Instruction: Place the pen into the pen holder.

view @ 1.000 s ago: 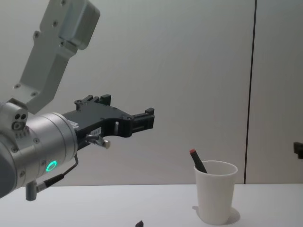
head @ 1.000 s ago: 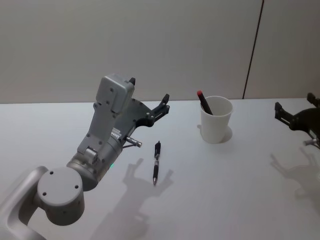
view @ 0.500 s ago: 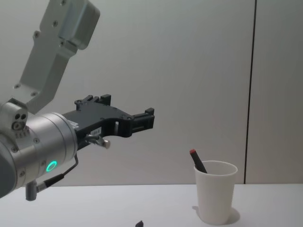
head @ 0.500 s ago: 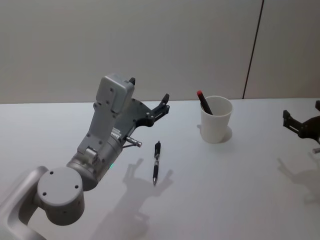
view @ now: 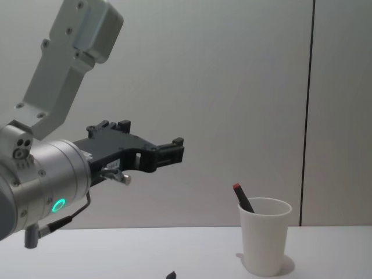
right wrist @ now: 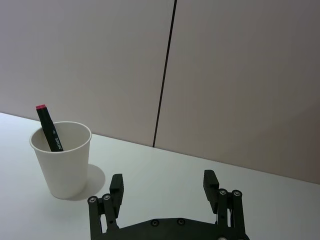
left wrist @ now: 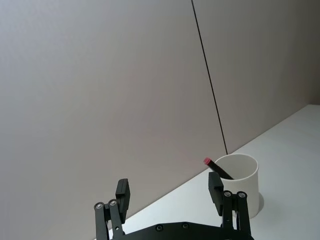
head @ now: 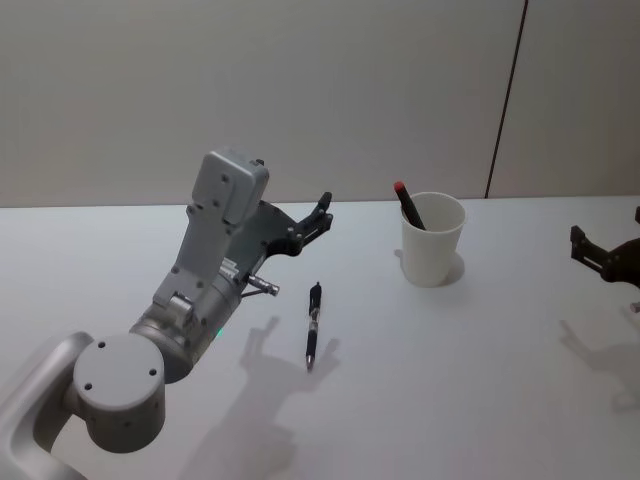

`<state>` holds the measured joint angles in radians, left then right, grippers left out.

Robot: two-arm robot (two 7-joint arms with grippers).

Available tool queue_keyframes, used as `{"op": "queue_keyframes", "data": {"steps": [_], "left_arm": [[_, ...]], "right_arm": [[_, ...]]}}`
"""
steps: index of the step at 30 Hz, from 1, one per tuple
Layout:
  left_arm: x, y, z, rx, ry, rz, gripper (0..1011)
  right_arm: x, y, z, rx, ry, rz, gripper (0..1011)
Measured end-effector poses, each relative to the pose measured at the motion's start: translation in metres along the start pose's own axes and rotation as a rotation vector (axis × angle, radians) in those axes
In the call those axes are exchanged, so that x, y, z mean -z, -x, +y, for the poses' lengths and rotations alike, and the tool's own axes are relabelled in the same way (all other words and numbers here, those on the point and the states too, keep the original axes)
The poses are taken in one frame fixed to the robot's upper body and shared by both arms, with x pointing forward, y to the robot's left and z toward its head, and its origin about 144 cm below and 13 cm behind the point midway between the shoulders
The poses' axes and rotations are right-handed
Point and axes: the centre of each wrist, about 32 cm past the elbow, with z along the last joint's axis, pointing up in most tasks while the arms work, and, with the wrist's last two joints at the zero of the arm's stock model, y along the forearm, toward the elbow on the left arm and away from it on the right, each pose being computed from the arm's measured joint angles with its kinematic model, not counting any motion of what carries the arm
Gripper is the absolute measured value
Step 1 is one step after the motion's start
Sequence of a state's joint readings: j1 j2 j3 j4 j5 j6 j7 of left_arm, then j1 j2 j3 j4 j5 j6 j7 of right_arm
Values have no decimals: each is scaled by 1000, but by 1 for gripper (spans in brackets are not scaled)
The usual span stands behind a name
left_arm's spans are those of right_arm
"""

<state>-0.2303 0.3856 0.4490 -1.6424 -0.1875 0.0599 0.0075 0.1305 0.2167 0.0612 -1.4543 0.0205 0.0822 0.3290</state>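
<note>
White tabletop point(head: 450, 380) meets a grey wall point(head: 300, 80); left gripper point(left wrist: 169, 186) and right gripper point(right wrist: 163, 180) jaws gape, empty.

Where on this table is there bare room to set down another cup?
The table is bare in front of the pen holder, between the pen and the right gripper. It is tighter left of the pen, under the raised left gripper.

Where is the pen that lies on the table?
In the head view the pen lies on the table, left of the paper cup, near the left pincer.
</note>
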Motion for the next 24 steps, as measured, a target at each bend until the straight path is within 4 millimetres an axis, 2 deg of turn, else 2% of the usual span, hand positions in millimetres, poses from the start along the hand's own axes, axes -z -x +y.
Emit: {"op": "queue_keyframes", "data": {"steps": [13, 24], "left_arm": [[-1, -2, 4, -34, -92, 36, 1002], [8, 0, 6, -67, -192, 130, 1002]], "right_arm": [[1, -1, -2, 0, 3, -1, 1001], [1, -1, -2, 0, 5, -2, 1002]]}}
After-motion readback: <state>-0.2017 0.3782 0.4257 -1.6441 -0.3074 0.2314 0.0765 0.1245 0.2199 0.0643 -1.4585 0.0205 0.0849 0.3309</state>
